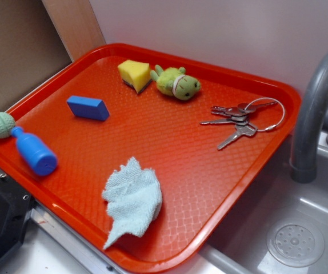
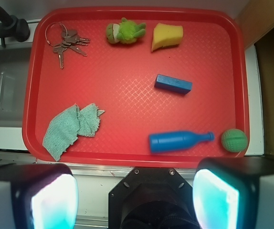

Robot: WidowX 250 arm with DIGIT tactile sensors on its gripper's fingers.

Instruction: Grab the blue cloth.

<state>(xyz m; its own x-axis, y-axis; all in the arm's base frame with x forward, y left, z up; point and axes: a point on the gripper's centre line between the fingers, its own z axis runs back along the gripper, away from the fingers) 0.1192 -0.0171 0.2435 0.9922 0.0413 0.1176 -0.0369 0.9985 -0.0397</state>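
Observation:
The blue cloth [image 1: 132,200] is a pale, fuzzy rag lying crumpled on the red tray [image 1: 288,97] near its front edge. In the wrist view the blue cloth [image 2: 72,126] sits in the lower left corner of the tray [image 2: 32,95]. My gripper [image 2: 134,200] hangs high above the counter just outside the tray's near rim. It is open, its fingers [image 2: 53,205] wide apart with nothing between them. The cloth lies ahead of the left finger and apart from it. The exterior view does not show the gripper's fingers.
On the tray are a key ring [image 1: 241,120], a green plush toy [image 1: 178,84], a yellow sponge [image 1: 134,74], a dark blue block [image 1: 88,108] and a blue bottle toy [image 1: 35,153] beside a green ball [image 1: 1,124]. A grey faucet [image 1: 315,108] and sink [image 1: 295,242] stand right.

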